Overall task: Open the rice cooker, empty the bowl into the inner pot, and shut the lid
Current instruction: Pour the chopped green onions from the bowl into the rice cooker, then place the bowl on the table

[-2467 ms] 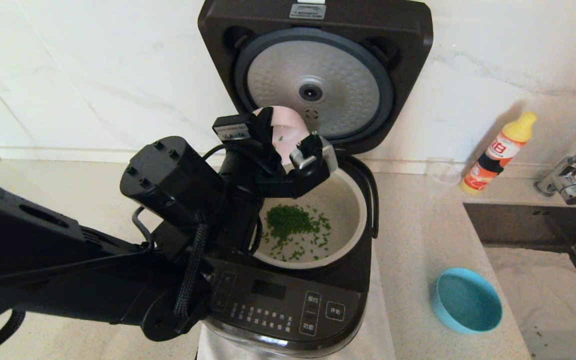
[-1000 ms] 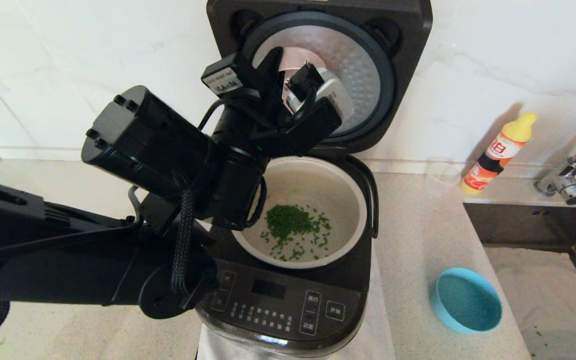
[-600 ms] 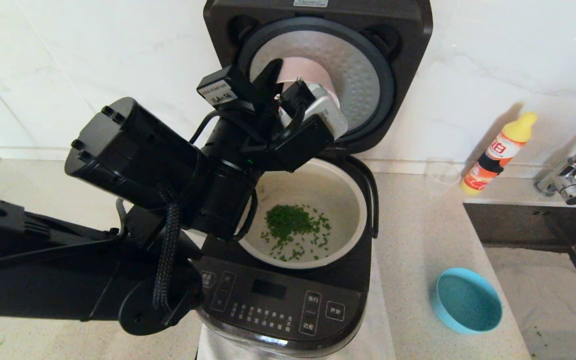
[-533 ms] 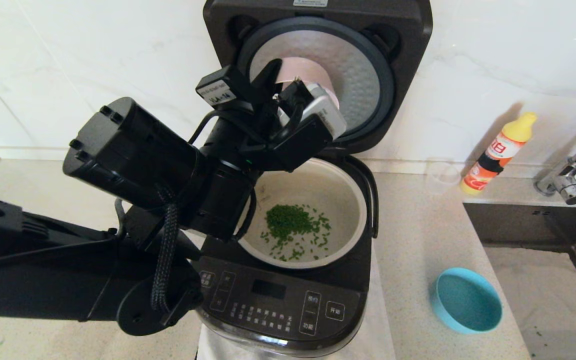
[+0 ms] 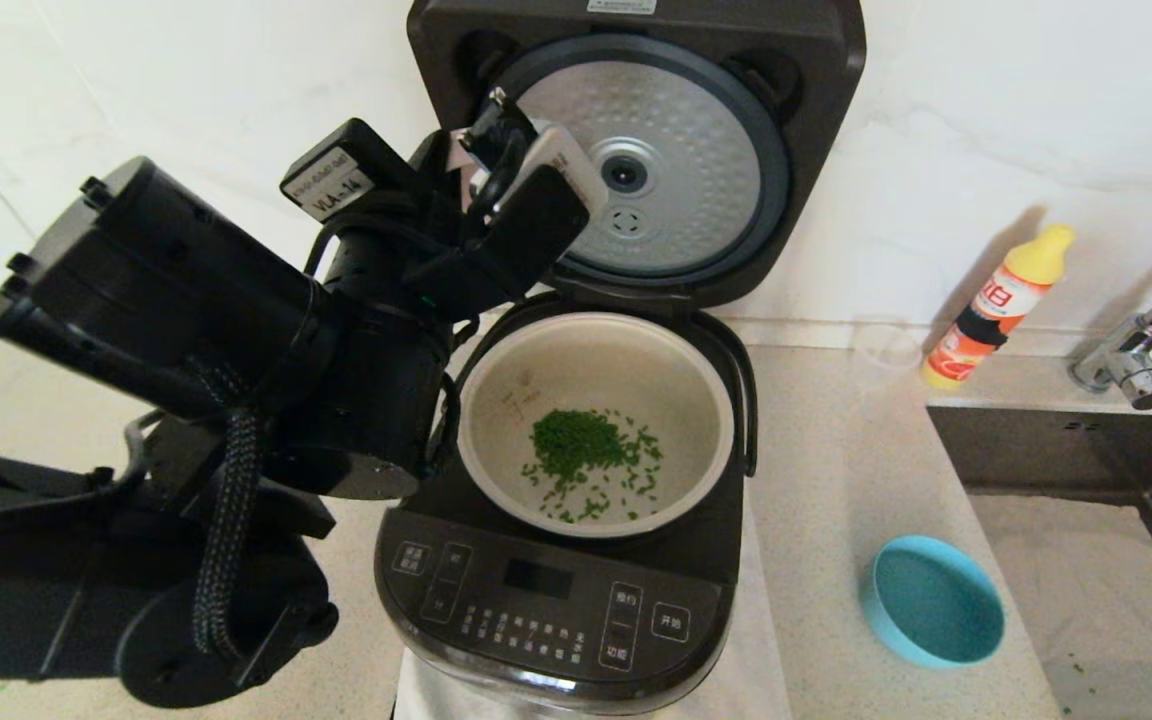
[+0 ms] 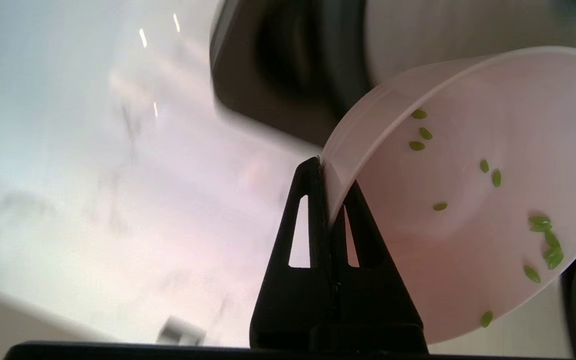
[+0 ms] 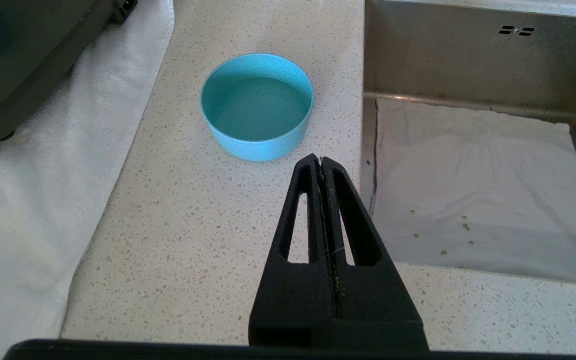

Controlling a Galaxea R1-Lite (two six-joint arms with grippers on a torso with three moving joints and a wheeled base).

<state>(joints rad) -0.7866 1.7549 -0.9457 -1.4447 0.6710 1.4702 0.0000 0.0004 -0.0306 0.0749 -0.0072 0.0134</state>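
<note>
The black rice cooker (image 5: 556,600) stands with its lid (image 5: 656,170) swung upright, the dimpled silver disc facing me. Its pale inner pot (image 5: 586,360) holds a heap of green bits (image 5: 576,445). My left gripper (image 6: 325,165) is shut on the rim of the pink bowl (image 6: 468,200), which is tilted, with several green grains stuck inside. That arm hangs raised at the lid's left edge, and its wrist hides the bowl in the head view. My right gripper (image 7: 322,161) is shut and empty above the counter, near the blue bowl (image 7: 258,107).
The blue bowl (image 5: 931,600) sits on the counter right of the cooker. A sink (image 5: 1086,470) with a faucet (image 5: 1136,370) lies at the far right. An orange-yellow bottle (image 5: 996,305) and a clear cup (image 5: 884,350) stand by the wall. A white cloth (image 7: 43,175) lies under the cooker.
My left arm has carried the pink bowl up from over the pot and then leftward, off the front of the lid. The lid's silver disc now mostly shows. The right gripper stays shut.
</note>
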